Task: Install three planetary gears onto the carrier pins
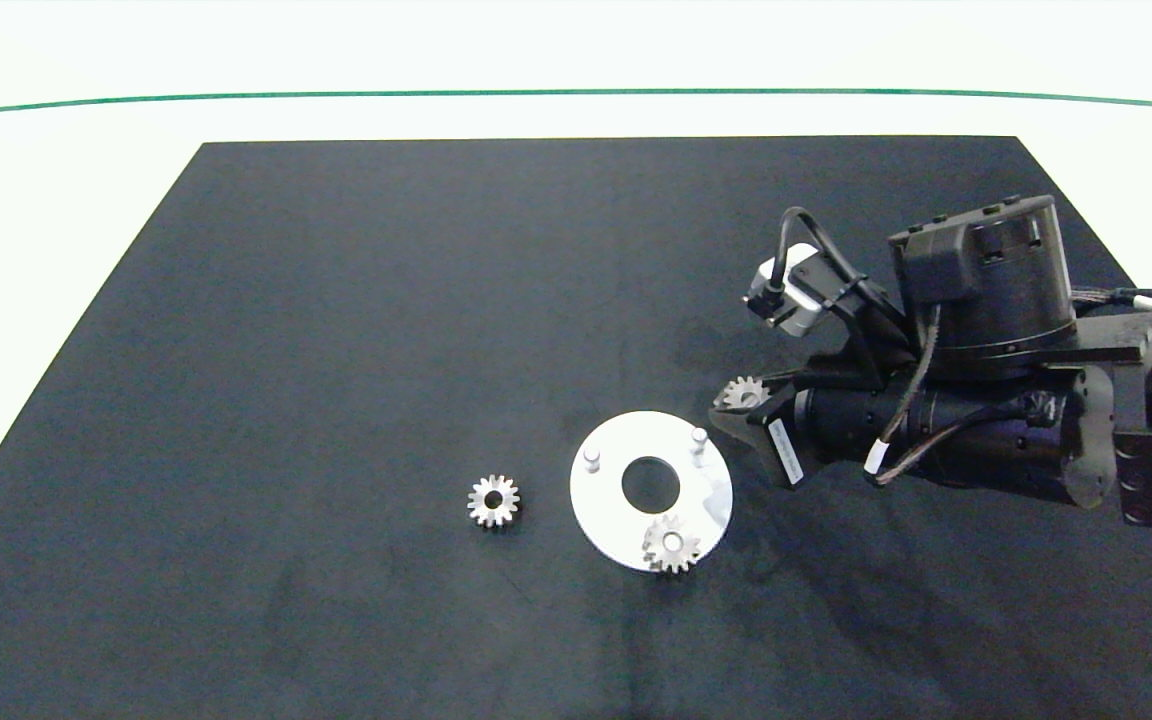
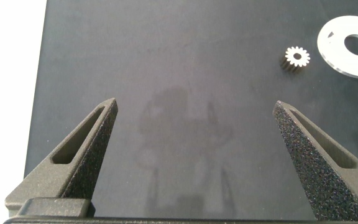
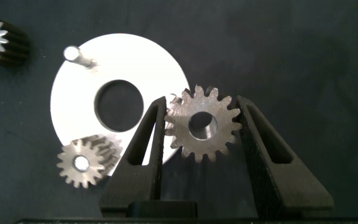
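Head view: right gripper [image 1: 736, 400] held a gear [image 1: 742, 392] just beside the disc [image 1: 608, 505]; one gear [image 1: 672, 545] sat on a pin, another gear [image 1: 493, 500] lay near the disc, two pins [image 1: 592, 458] bare.
Left wrist: left gripper [image 2: 194, 112] spread wide over the mat [image 2: 185, 56].
Right wrist: fingers [image 3: 151, 134] clamped the gear.

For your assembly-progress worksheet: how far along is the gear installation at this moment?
Done: one small silver toothed gear sits on a peg of the flat white round disc. In hand: the right claw grips a second gear beside the disc, near a bare silver peg. Left: a third gear lies on the black mat, another peg is bare. The left claw is open over bare mat.
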Motion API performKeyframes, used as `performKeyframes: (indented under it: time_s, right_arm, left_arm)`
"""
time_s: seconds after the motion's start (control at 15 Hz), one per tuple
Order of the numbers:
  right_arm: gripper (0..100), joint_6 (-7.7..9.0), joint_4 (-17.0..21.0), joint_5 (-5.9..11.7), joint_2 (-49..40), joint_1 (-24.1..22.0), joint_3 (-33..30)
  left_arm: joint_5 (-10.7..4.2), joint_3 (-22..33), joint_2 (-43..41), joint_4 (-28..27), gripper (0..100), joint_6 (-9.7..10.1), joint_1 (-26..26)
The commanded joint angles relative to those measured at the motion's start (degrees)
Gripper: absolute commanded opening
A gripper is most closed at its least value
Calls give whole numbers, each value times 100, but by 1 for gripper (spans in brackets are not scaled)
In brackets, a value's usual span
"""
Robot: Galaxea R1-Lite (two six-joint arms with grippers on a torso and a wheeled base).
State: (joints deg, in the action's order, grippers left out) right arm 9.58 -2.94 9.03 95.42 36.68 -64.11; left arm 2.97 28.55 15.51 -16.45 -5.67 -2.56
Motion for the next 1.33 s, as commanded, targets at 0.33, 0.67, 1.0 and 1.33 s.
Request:
performKeyframes:
  time_s: [0.33, 0.67, 1.0, 1.33]
  right_arm:
    - [10, 17, -5, 81, 443, 261, -128]
    - [10, 17, -5, 99, 583, 252, -225]
    - [10, 17, -5, 116, 698, 217, -225]
    - [10, 9, -5, 116, 786, 217, -269]
  left_arm:
    - [1, 37, -4, -8, 100, -4, 1]
    - [1, 45, -4, -8, 100, -4, 1]
    - [1, 45, 5, -8, 100, -4, -8]
    - [10, 45, 5, -8, 100, -4, -8]
